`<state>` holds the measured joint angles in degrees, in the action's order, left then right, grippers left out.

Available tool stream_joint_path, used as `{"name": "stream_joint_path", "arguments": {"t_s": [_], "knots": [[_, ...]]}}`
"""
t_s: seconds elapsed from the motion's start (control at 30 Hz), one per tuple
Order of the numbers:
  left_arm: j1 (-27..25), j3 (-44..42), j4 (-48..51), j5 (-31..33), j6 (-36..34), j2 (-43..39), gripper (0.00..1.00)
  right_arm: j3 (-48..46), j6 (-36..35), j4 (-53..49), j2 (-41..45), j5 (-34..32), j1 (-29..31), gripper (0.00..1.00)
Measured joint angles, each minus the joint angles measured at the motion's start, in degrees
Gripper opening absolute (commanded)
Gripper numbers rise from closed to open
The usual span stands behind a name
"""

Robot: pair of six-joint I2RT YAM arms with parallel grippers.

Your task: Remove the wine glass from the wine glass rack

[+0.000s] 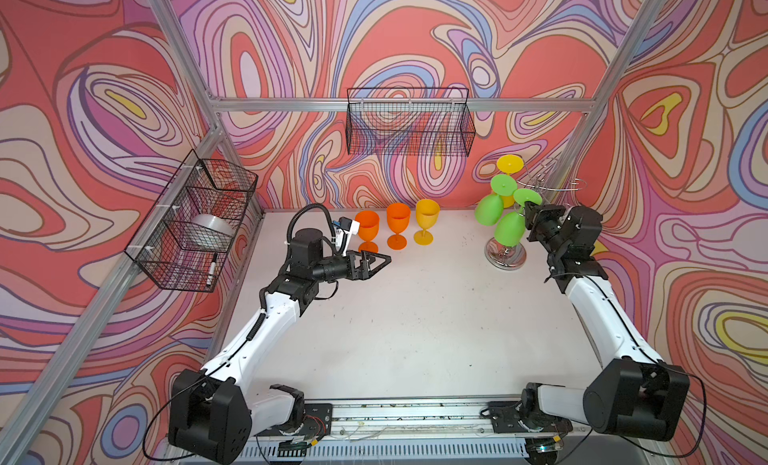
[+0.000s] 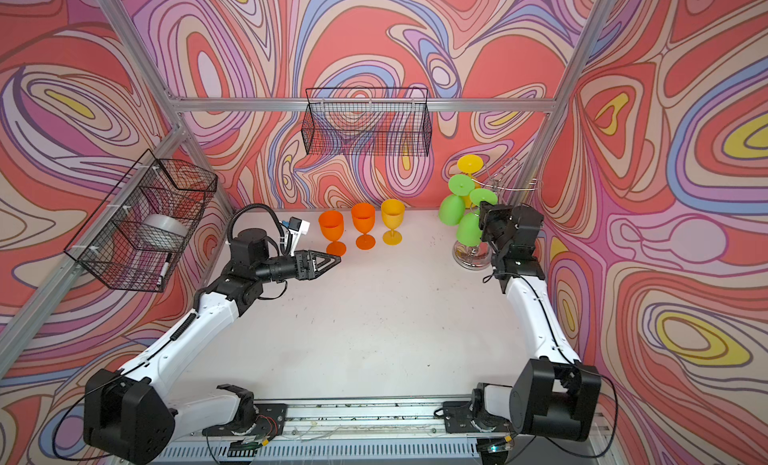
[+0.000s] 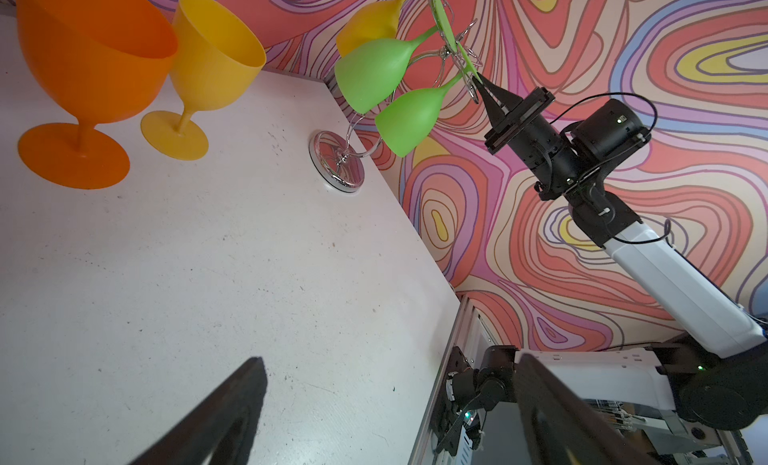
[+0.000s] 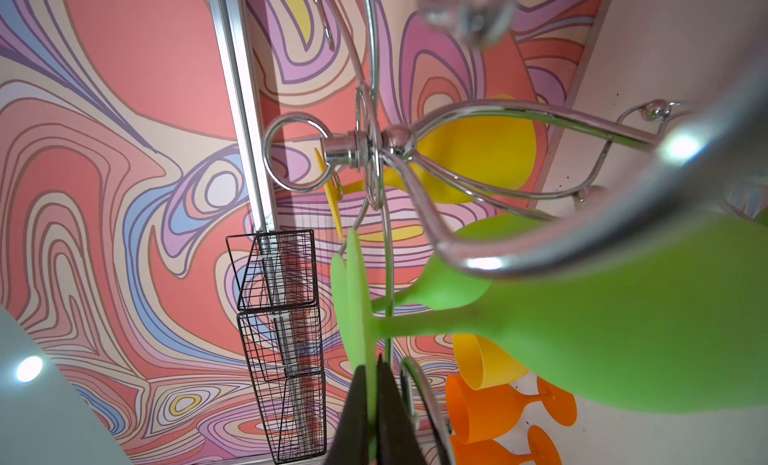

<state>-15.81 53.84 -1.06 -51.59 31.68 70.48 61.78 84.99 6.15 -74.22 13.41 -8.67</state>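
At the far left of both top views a black mesh side basket (image 1: 189, 234) hangs on the frame. It holds a pale roll of tape (image 1: 212, 230) and a marker (image 1: 212, 269) whose print is too small to read. No brand, label or other writing can be read anywhere in the scene.

Right of it, at left centre, the left gripper (image 1: 384, 260) hovers high over the white table (image 1: 415, 338). Its claw stands wide apart and empty, as the left wrist view shows. Just beyond it, along the back edge, three goblets stand upright in a row: two orange goblets (image 1: 398, 220) and a yellow goblet (image 1: 427, 213). A back basket (image 1: 409, 126) hangs above them on the rear rail.

At right centre stands the wine glass rack (image 1: 505, 255), its mirrored base on the table near the right wall. Three glasses hang on it upside down: a yellow glass (image 1: 510, 164) highest, a second green glass (image 1: 488, 209), and nearest the arm the green wine glass (image 1: 510, 230). The right gripper (image 3: 478, 77) has its claw pressed together on the rim of that glass's foot (image 4: 355, 301).

The step in hand looks to be the hold just made, with the glass not yet off its wire arm. The next move probably calls for sliding the foot out along the wire loop to its open end. Only then should it be drawn clear, taking care of the second green glass hanging just beside it.
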Motion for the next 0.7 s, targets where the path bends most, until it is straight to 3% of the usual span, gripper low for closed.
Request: {"name": "stream_joint_path", "arguments": {"t_s": [0.7], "knots": [[0.0,0.0,0.0,0.0,0.0,0.0,0.93,-3.9,1.2,1.6,5.2,-3.1,-0.8,0.0]]}}
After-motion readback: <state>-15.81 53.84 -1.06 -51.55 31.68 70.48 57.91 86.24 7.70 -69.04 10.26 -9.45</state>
